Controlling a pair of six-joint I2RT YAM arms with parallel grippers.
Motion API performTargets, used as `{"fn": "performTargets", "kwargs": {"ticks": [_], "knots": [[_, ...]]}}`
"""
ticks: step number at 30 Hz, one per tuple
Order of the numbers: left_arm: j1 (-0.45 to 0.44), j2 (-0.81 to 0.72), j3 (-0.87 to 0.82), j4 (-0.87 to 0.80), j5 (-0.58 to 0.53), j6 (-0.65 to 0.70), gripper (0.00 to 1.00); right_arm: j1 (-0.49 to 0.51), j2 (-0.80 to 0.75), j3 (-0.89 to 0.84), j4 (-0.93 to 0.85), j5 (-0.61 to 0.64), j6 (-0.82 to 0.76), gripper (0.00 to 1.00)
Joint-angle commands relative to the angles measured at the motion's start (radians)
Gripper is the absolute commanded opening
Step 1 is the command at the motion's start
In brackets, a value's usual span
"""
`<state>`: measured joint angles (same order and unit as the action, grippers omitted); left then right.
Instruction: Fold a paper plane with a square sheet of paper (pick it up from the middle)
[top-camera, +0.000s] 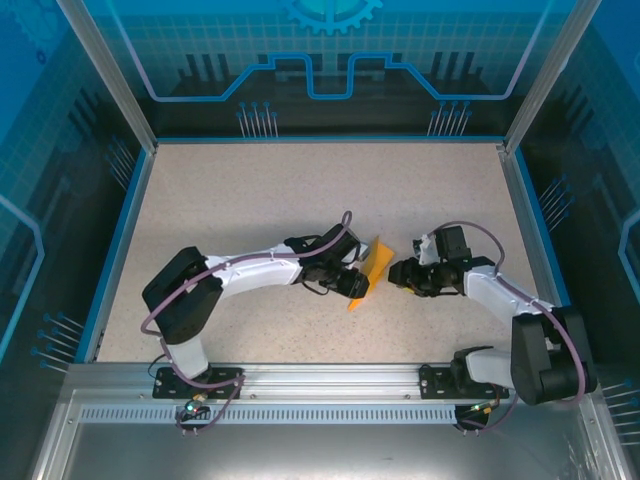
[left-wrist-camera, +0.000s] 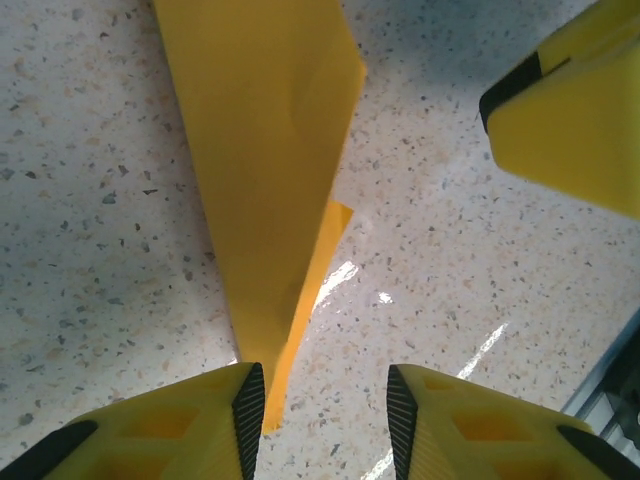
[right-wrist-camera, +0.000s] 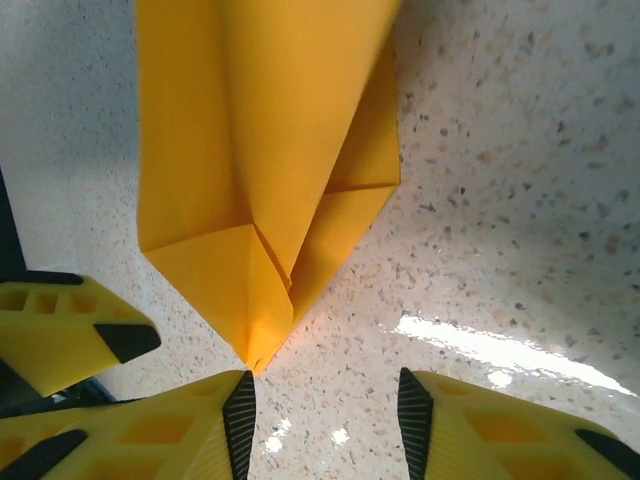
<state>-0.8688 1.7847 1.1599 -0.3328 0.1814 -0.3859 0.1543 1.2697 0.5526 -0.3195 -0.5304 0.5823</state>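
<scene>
Table (top-camera: 250, 190): speckled beige top inside a blue-walled enclosure, both arms reaching in from the near edge.

Paper plane (top-camera: 370, 268): orange-yellow, folded to a slim dart. It lies on the table just off centre toward 4 o'clock, between the two grippers. Long axis runs from the broad end at 1 o'clock to the pointed end at 7 o'clock.

Left gripper (top-camera: 352, 285): at about 8 o'clock of the plane, close against its pointed half.

Left gripper, wrist view (left-wrist-camera: 320, 425): jaws stand apart, bare table between the pads, nothing clamped. The plane (left-wrist-camera: 265, 150) stretches toward 12 o'clock. Its lower orange tip ends just beside the left-hand pad; cannot tell if it touches. A yellow finger of the other gripper (left-wrist-camera: 570, 120) sits at 2 o'clock.

Right gripper (top-camera: 396, 272): at about 3 o'clock of the plane, near it.

Right gripper, wrist view (right-wrist-camera: 325, 420): jaws apart, table visible in the gap, holding nothing. The plane (right-wrist-camera: 270, 150) shows layered folds and sharp creases, and its point ends just above the left-hand finger. A yellow finger of the left gripper (right-wrist-camera: 70, 335) sits at 9 o'clock.

Plane status: free on the table, gripped by neither arm.
</scene>
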Motion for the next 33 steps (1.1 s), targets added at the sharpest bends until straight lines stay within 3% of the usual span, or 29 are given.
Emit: {"fn": "performTargets", "kwargs": {"ticks": [1, 8, 17, 27, 33], "knots": [[-0.008, 0.041, 0.062, -0.018, -0.024, 0.02, 0.4, -0.007, 0.03, -0.012, 0.069, -0.066, 0.032, 0.45], [-0.026, 0.094, 0.138, -0.063, -0.053, 0.047, 0.41, -0.008, 0.096, -0.017, 0.129, -0.086, 0.04, 0.46], [-0.041, 0.166, 0.209, -0.175, -0.214, 0.055, 0.37, -0.012, 0.105, -0.022, 0.131, -0.082, 0.034, 0.47], [-0.04, 0.183, 0.221, -0.184, -0.238, 0.051, 0.03, -0.002, 0.114, -0.039, 0.175, -0.106, 0.066, 0.48], [-0.012, 0.154, 0.199, -0.158, -0.164, 0.013, 0.0, 0.051, 0.131, -0.046, 0.248, -0.109, 0.131, 0.48]]}}
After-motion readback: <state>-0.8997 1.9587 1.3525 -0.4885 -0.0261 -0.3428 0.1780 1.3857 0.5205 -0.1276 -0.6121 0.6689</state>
